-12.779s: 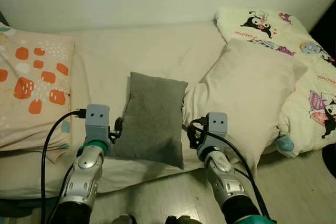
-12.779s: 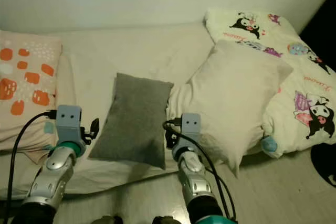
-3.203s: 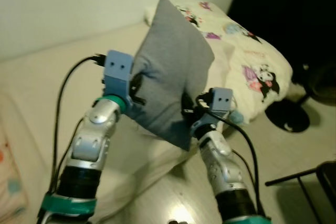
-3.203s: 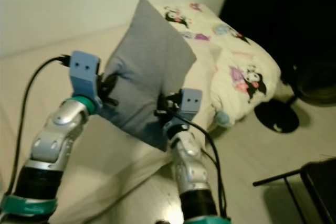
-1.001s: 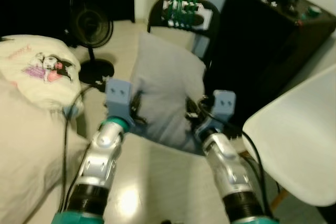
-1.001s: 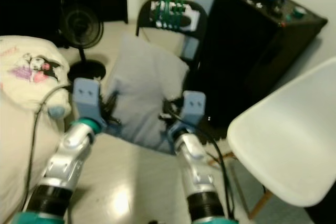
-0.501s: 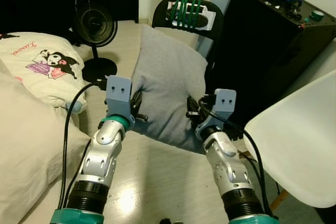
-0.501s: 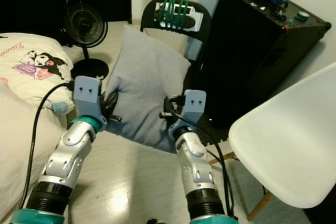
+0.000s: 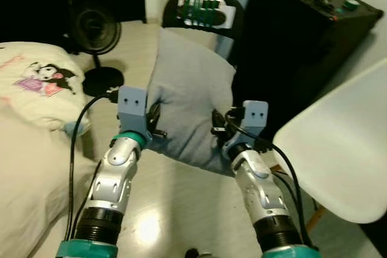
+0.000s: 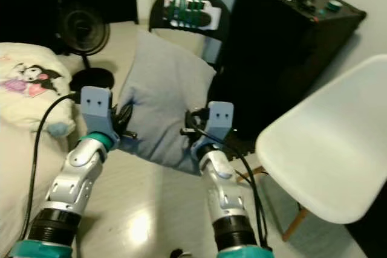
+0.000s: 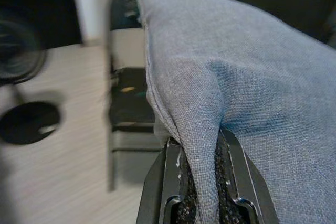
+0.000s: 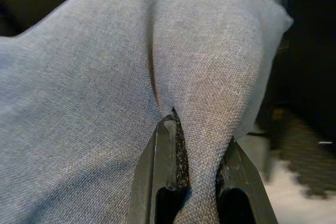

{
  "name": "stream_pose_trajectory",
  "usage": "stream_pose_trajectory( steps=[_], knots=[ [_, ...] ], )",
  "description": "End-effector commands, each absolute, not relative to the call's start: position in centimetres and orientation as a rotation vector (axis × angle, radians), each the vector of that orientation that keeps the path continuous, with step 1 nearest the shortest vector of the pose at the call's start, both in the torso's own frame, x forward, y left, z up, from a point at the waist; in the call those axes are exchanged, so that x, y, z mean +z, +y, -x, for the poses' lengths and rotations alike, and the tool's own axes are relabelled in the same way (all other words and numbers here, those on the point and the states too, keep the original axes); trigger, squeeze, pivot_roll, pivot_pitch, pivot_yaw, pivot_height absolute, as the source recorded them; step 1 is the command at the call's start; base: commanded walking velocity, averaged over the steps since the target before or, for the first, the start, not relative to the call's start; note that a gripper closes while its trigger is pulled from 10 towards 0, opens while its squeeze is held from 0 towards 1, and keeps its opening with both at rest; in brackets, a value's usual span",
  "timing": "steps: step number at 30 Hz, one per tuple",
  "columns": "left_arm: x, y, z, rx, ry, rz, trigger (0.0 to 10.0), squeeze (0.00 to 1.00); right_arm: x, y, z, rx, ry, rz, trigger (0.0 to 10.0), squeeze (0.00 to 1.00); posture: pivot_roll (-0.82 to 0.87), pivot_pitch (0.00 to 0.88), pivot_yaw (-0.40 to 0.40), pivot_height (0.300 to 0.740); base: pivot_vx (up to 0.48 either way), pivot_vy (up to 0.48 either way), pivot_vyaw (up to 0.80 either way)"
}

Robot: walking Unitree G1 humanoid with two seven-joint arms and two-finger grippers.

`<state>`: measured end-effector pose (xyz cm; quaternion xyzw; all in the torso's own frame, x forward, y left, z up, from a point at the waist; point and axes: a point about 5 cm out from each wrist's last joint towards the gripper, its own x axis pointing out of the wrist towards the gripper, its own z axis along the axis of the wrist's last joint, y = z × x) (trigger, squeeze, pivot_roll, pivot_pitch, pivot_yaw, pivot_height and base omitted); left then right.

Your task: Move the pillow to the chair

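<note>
Since half a second ago the camera has shifted a little, while the grey pillow [image 9: 192,107] remains held up in front of the black folding chair [image 9: 202,13]. From the left eye, the pillow is a soft, woven rectangle, dented where the left pincer [image 9: 153,126] and right pincer [image 9: 217,130] pinch its lower sides. Beyond stand a black cabinet [image 9: 302,40], a curved white plastic chair [image 9: 338,149], a floor fan [image 9: 94,28] and a cartoon-print quilt [image 9: 36,83] on the bed, over glossy pale flooring.

The left wrist view shows coarse grey weave bunched between both black fingers [image 11: 163,192], clenched on the pillow's edge, with the folding chair's dark seat behind.

In the right wrist view a fold of the same fabric is clamped between that pincer's fingers [image 12: 157,182].
</note>
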<state>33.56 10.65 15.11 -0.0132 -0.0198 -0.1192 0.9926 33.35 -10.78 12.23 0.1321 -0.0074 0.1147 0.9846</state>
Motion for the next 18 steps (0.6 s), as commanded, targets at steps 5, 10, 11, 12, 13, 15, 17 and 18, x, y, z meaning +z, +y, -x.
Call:
stream_pose_trajectory(
  steps=[5,10,11,12,13,15,17,18],
  knots=[
    [15.87,10.29,-33.72,-0.263,-0.086,0.031,10.0,0.0,12.26,-10.21,-33.11,0.257,-0.02,-0.266,10.0,0.0,0.06,0.01,-0.006,0.74,0.0,0.0,-0.8],
    [15.84,10.23,-33.69,-0.262,-0.086,0.034,10.0,0.0,12.33,-10.06,-33.03,0.267,-0.023,-0.264,10.0,0.0,0.06,0.01,-0.008,0.74,0.0,0.0,-0.8],
    [15.84,10.19,-33.67,-0.263,-0.087,0.035,10.0,0.0,12.34,-10.02,-33.01,0.27,-0.023,-0.264,10.0,0.0,0.06,0.009,-0.01,0.74,0.0,0.0,-0.8],
    [15.84,10.17,-33.66,-0.264,-0.087,0.037,10.0,0.0,12.34,-9.99,-32.99,0.272,-0.024,-0.263,10.0,0.0,0.06,0.009,-0.01,0.74,0.0,0.0,-0.8],
    [15.84,10.17,-33.66,-0.264,-0.087,0.037,10.0,0.0,12.34,-9.99,-32.99,0.272,-0.024,-0.263,10.0,0.0,0.06,0.009,-0.01,0.74,0.0,0.0,-0.8],
    [15.81,10.14,-33.64,-0.266,-0.087,0.038,10.0,0.0,12.32,-9.97,-32.96,0.273,-0.023,-0.262,10.0,0.0,0.06,0.006,-0.008,0.74,0.0,0.0,-0.8],
    [15.79,10.11,-33.62,-0.27,-0.087,0.039,10.0,0.0,12.3,-9.95,-32.92,0.273,-0.024,-0.262,10.0,0.0,0.05,0.003,-0.004,0.74,0.0,0.0,-0.8],
    [15.78,10.09,-33.61,-0.274,-0.087,0.038,10.0,0.0,12.28,-9.96,-32.88,0.273,-0.024,-0.263,10.0,0.0,0.05,0.003,-0.004,0.74,0.0,0.0,-0.8]
  ],
)
